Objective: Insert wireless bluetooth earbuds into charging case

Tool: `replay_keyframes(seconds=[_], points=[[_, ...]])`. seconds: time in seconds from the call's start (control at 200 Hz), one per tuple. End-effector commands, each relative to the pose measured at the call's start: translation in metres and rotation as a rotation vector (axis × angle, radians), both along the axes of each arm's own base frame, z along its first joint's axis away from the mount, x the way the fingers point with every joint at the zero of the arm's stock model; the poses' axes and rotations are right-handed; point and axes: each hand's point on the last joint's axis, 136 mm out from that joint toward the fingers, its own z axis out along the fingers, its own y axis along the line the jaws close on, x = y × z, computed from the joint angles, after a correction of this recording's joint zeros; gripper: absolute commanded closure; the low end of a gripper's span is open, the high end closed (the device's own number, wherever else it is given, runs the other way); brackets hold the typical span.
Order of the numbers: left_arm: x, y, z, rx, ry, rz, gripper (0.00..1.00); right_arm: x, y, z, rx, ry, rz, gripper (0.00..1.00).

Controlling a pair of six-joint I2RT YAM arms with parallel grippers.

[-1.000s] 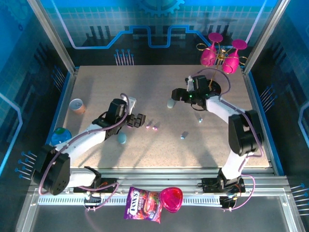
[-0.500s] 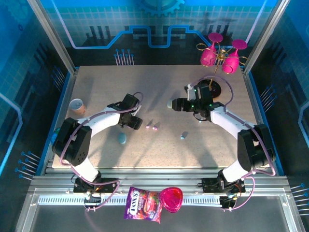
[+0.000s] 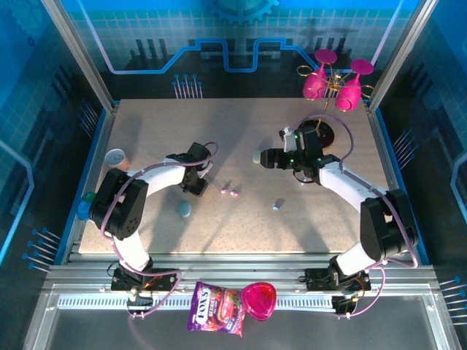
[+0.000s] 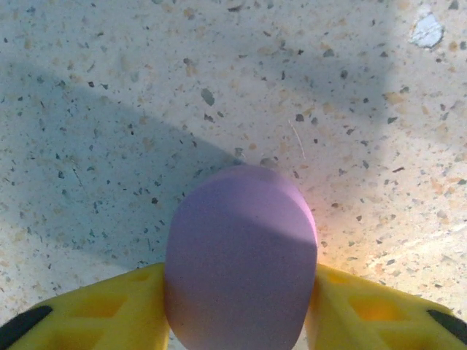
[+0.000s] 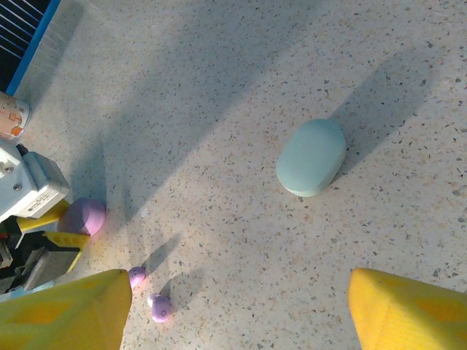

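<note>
Left tool: closed on the purple case, yellow fingers pressing its two sides. The case's far end sticks out past the fingers over the speckled worktop; cannot tell whether it touches the surface.

Right tool: open, fingers wide apart and holding nothing. The mint case lies flat and shut on the worktop just beyond the tips, not between them. In the top view this case sits at the left end of the right tool.

Two purple earbuds lie loose side by side, just right of the left tool. One pale earbud lies alone, nearer and further right. Blue case lies shut, near side of the left tool. Paper cup at the left edge.
</note>
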Motion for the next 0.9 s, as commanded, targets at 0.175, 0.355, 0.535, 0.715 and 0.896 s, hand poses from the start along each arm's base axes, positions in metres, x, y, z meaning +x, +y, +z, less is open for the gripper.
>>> replay_keyframes(seconds=[0.175,0.355,0.535,0.715,0.896], points=[[0.004,-0.015,0.025,-0.118,-0.071,-0.017,0.68,-0.013,-0.002,0.022,0.073,-0.012,0.014,0.21],[0.003,-0.051,0.073,-0.356,-0.261,-0.156,0.68,-0.031,0.004,0.047,0.191,0.032,0.034,0.20],[-0.002,-0.079,0.124,-0.546,-0.464,-0.311,0.69,-0.056,0.026,0.058,0.369,0.225,0.083,0.19],[-0.027,-0.110,0.156,-0.611,-0.601,-0.551,0.70,-0.087,0.061,0.069,0.380,0.317,0.197,0.21],[-0.049,-0.131,0.174,-0.627,-0.705,-0.716,0.70,-0.109,0.096,0.075,0.404,0.380,0.301,0.25]])
